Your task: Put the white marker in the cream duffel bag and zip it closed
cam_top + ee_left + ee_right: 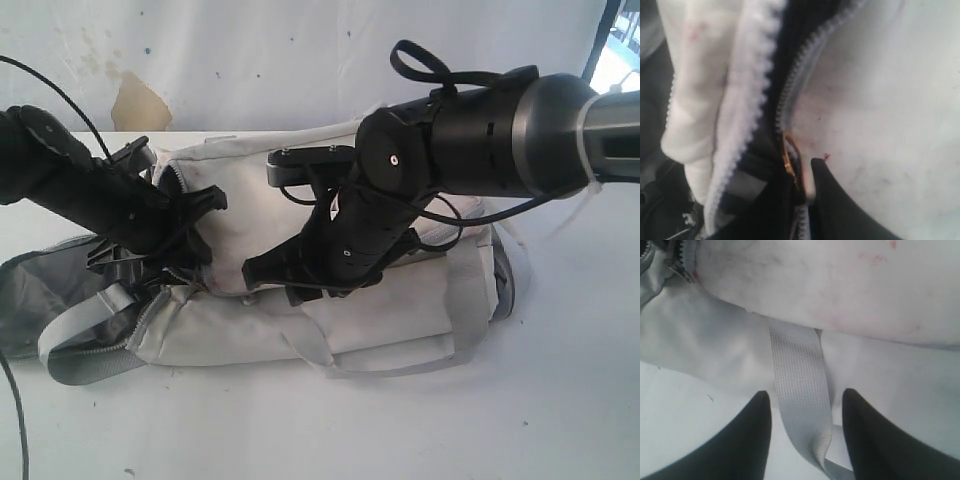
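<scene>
We're over the bag [400, 320] now. It lies lengthwise on the white table [500, 420], with both arms down on it. Its left end gapes and grey lining [40, 285] spills out there.

The left claw [205, 225] is at the top seam near that open end. From its wrist camera we see 2 rows of zip teeth [795, 75] parted, with dark interior between them. Where they meet sits a brass-coloured zip pull [790, 160]. One black finger [840, 205] presses right against the pull. The other is hard to pick out from the dark lining, but the tips look pinched together on that pull. So the zip is not closed.

The right claw [268, 278] hangs over the bag's near side, about the middle. Its 2 fingers [755, 440] are partly open and hold nothing. A grey webbing strap [797, 380] runs down between them and touches neither. The cream panel above the strap carries faint pink stains [875, 259].

And the marker? We can't see it in any of the 3 views, so we can't tell whether it is inside the bag.
</scene>
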Action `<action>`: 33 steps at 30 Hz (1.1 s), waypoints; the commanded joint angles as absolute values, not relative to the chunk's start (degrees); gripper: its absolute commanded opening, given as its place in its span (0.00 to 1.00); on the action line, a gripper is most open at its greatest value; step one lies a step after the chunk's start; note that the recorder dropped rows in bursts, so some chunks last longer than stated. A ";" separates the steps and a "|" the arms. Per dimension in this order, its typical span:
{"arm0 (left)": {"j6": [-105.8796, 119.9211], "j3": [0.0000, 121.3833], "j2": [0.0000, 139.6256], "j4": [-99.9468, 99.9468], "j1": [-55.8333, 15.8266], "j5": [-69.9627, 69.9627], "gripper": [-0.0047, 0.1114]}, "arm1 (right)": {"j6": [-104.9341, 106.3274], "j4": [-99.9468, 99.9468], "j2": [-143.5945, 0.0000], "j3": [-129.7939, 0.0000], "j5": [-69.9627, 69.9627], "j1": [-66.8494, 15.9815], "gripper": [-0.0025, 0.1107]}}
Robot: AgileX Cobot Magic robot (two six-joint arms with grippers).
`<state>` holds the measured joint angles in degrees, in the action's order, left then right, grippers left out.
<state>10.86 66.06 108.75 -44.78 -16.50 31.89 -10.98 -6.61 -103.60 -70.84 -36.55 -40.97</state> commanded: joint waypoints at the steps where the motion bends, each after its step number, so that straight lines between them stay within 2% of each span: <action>1: 13.29 65.79 105.19 -43.77 -16.71 32.80 0.04 | -10.29 -3.73 -102.98 -71.31 -37.14 -40.45 0.39; 9: 13.44 65.79 103.89 -37.07 -16.71 35.70 0.04 | -10.29 -3.73 -102.98 -71.31 -37.14 -40.45 0.39; 17: 13.44 65.79 104.20 -40.23 -16.71 35.49 0.04 | -9.51 -4.12 -102.98 -71.31 -37.19 -40.45 0.39; 21: 13.44 65.89 103.00 -42.08 -16.71 36.82 0.04 | 1.55 -4.48 -102.98 -71.31 -36.08 -40.55 0.36; 28: 13.31 67.30 100.45 -41.87 -16.71 38.84 0.04 | 33.07 -6.96 -102.98 -71.31 -31.66 -40.55 0.36; 33: 8.90 67.83 99.95 -43.70 -14.50 40.56 0.04 | 45.22 -14.64 -102.98 -71.31 -27.13 -40.55 0.50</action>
<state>10.79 67.35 100.85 -41.96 -15.89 39.43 39.07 -11.26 -103.60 -70.84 -29.88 -40.97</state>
